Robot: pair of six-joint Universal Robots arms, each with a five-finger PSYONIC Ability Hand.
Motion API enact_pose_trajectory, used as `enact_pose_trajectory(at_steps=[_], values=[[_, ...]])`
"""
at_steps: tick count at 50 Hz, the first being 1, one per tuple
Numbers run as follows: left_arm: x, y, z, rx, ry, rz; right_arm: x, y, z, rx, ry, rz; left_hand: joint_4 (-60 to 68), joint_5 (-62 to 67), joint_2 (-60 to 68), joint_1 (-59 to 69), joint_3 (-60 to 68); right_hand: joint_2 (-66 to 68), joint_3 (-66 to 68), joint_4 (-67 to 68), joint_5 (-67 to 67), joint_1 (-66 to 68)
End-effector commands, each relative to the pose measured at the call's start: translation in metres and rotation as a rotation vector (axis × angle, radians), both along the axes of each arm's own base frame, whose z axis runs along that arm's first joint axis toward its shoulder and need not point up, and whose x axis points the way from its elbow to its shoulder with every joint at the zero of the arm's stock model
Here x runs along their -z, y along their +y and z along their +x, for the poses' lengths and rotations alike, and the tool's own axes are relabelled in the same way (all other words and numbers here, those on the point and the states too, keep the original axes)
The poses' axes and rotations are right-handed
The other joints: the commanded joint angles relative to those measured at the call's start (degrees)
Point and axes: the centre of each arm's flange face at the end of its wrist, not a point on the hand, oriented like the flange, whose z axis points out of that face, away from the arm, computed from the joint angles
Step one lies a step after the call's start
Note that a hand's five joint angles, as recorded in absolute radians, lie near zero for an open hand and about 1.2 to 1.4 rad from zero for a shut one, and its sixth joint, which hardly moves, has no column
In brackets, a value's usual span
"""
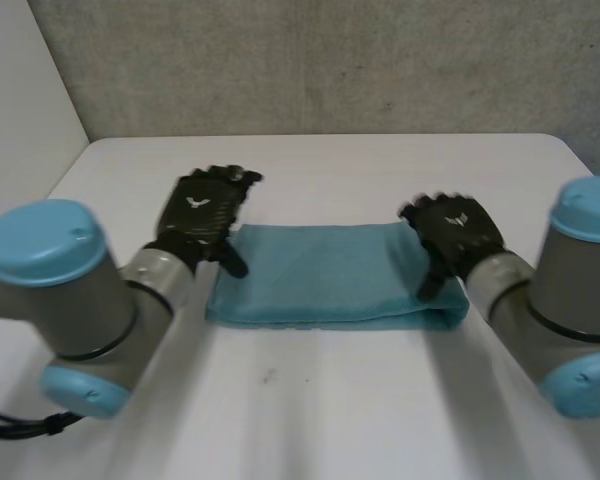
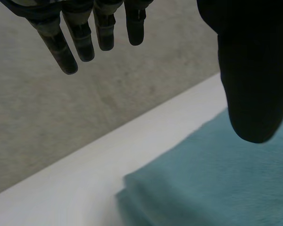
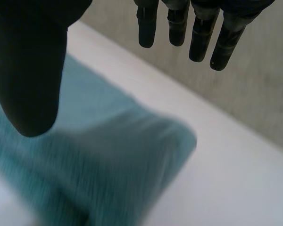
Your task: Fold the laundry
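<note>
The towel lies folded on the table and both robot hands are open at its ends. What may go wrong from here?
1. The left robot hand and the right robot hand hold nothing. If they close now, they may pinch only the top layer of the towel and pull the fold apart.
2. At the towel's left end the layers seem not flush, so a further fold may come out uneven.

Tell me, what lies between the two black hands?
A folded teal cloth lies flat on the table, spanning the stretch from the left hand to the right hand, as the head view shows.
</note>
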Motion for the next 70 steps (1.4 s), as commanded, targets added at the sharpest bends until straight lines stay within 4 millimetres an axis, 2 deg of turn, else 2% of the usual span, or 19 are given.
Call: enact_pose_trajectory(at_steps=[1, 4, 6, 8, 15, 18, 22, 23, 25, 33, 37, 38, 41, 44, 49, 55, 57, 65, 70], values=[[0.023, -0.006, -0.030, 0.037, -0.096, 0.070, 0.035, -0.003, -0.038, 0.029, -0.008, 0.127, -1.4, -2.3, -1.6, -0.9, -2.1, 3.8, 4.2, 3.2, 2.8, 4.5], [0.025, -0.009, -0.030, 0.018, -0.111, 0.088, 0.042, -0.009, -0.044, 0.044, -0.019, 0.098, -1.8, -2.7, -2.0, -1.3, -2.4, 20.8, 21.2, 20.1, 19.8, 21.5], [0.025, -0.010, -0.029, 0.007, -0.111, 0.088, 0.046, -0.017, -0.044, 0.053, -0.024, 0.042, -1.8, -2.7, -2.0, -1.3, -2.4, 54.9, 55.3, 54.3, 53.9, 55.6], [0.019, -0.007, -0.026, -0.010, -0.110, 0.083, 0.048, -0.022, -0.043, 0.056, -0.018, 0.023, -1.8, -2.7, -2.0, -1.3, -2.4, 67.1, 67.4, 66.4, 66.1, 67.7], [-0.007, 0.001, -0.002, -0.092, -0.095, 0.054, 0.022, -0.045, -0.039, 0.051, 0.086, -0.156, -1.8, -2.7, -2.0, -1.3, -2.4, 67.2, 67.5, 66.5, 66.2, 67.9], [-0.015, -0.003, 0.016, -0.146, -0.094, 0.042, -0.009, -0.045, -0.007, -0.019, 0.119, -0.287, -1.8, -2.7, -2.0, -1.3, -2.4, 67.2, 67.5, 66.5, 66.2, 67.9], [-0.026, -0.011, 0.040, -0.216, -0.082, 0.031, -0.044, 0.010, 0.093, -0.260, 0.056, -0.374, -1.8, -2.7, -2.0, -1.3, -2.4, 67.2, 67.5, 66.5, 66.2, 67.9], [-0.026, -0.011, 0.040, -0.216, -0.082, 0.031, -0.044, 0.010, 0.093, -0.261, 0.056, -0.374, -1.8, -2.7, -2.0, -1.3, -2.4, 67.2, 67.5, 66.5, 66.2, 67.9], [-0.028, -0.013, 0.045, -0.233, -0.081, 0.029, -0.022, 0.040, 0.141, -0.405, 0.061, -0.326, -1.8, -2.7, -2.0, -1.3, -2.4, 67.2, 67.5, 66.5, 66.2, 67.9], [-0.031, -0.027, 0.066, -0.303, -0.071, 0.029, 0.039, 0.104, 0.188, -0.603, 0.134, -0.209, -1.8, -2.7, -2.0, -1.3, -2.4, 67.2, 67.5, 66.5, 66.2, 67.9], [-0.036, -0.029, 0.063, -0.296, -0.059, 0.014, 0.047, 0.102, 0.187, -0.578, 0.144, -0.191, -1.8, -2.7, -2.0, -1.3, -2.4, 57.2, 57.5, 56.5, 56.2, 57.8], [-0.038, -0.029, 0.060, -0.287, -0.054, 0.006, 0.038, 0.096, 0.185, -0.543, 0.132, -0.203, -1.8, -2.7, -2.0, -1.3, -2.4, 28.0, 28.4, 27.3, 27.0, 28.7], [-0.040, -0.031, 0.057, -0.281, -0.046, 0.001, -0.005, 0.086, 0.176, -0.463, 0.056, -0.242, -1.8, -2.7, -2.0, -1.3, -2.4, 4.1, 4.4, 3.4, 3.1, 4.7], [-0.040, -0.035, 0.045, -0.256, -0.018, 0.001, -0.046, 0.061, 0.154, -0.345, -0.102, -0.217, -1.8, -2.7, -2.0, -1.3, -2.4, -2.8, -2.5, -3.5, -3.8, -2.1], [-0.038, -0.029, -0.001, -0.113, 0.076, 0.027, -0.069, 0.030, 0.122, -0.226, -0.264, -0.132, -1.4, -2.3, -1.6, -0.9, -2.1, -2.8, -2.5, -3.5, -3.8, -2.1], [-0.021, -0.025, -0.027, 0.001, 0.123, 0.104, -0.056, 0.018, 0.108, -0.213, -0.244, -0.037, -0.9, -1.8, -1.1, -0.4, -1.6, -2.8, -2.5, -3.5, -3.8, -2.1], [-0.002, -0.019, -0.034, 0.025, 0.103, 0.185, -0.026, 0.001, 0.098, -0.172, -0.197, 0.057, -0.4, -1.3, -0.6, 0.1, -1.1, -2.8, -2.5, -3.5, -3.8, -2.1], [0.037, -0.016, -0.019, -0.097, -0.007, 0.323, 0.033, -0.011, 0.095, -0.133, -0.091, 0.247, -0.8, -1.7, -0.9, -0.2, -1.4, -2.8, -2.5, -3.5, -3.8, -2.1], [0.044, -0.020, -0.006, -0.156, -0.038, 0.349, 0.032, -0.015, 0.095, -0.127, -0.076, 0.262, -1.6, -2.5, -1.8, -1.0, -2.2, -2.8, -2.5, -3.5, -3.8, -2.1]])
